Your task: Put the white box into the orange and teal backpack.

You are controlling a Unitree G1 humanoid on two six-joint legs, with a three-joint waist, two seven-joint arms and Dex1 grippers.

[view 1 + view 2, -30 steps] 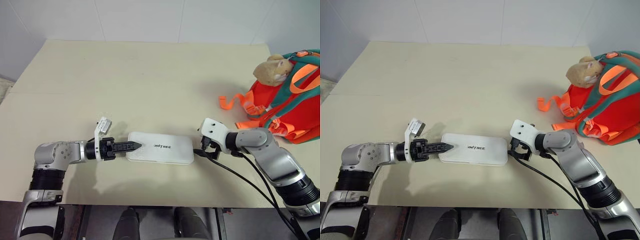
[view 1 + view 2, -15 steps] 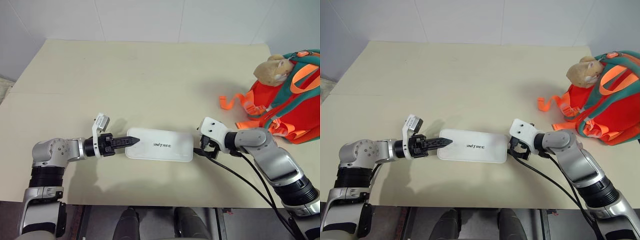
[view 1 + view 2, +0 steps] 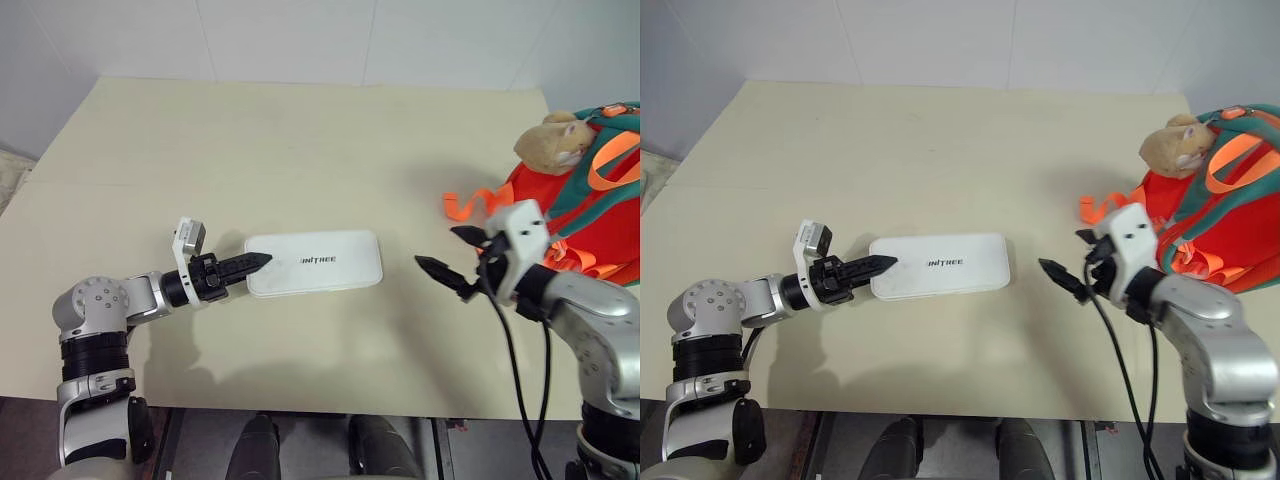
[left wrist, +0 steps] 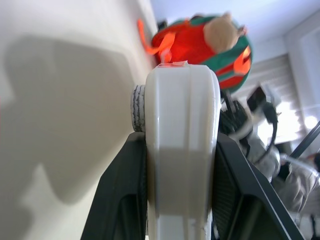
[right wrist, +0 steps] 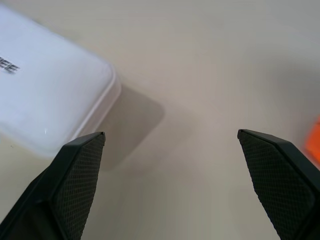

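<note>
The white box (image 3: 313, 262) with dark lettering hangs a little above the tan table, casting a shadow below it. My left gripper (image 3: 255, 262) is shut on its left end; in the left wrist view the box (image 4: 182, 150) sits edge-on between the black fingers (image 4: 125, 200). My right gripper (image 3: 447, 253) is open and empty, apart from the box's right end, with the box (image 5: 45, 100) off to one side of its spread fingers (image 5: 75, 180). The orange and teal backpack (image 3: 590, 200) stands at the table's right edge, just behind the right gripper.
A tan plush charm (image 3: 555, 140) sits on top of the backpack, and loose orange straps (image 3: 465, 205) trail from it onto the table (image 3: 300, 130). White walls close off the far side. A black cable hangs from the right wrist.
My right gripper has drawn away from the box's right end, up and to the right toward the backpack. The left gripper, still on the box, has raised it slightly.
</note>
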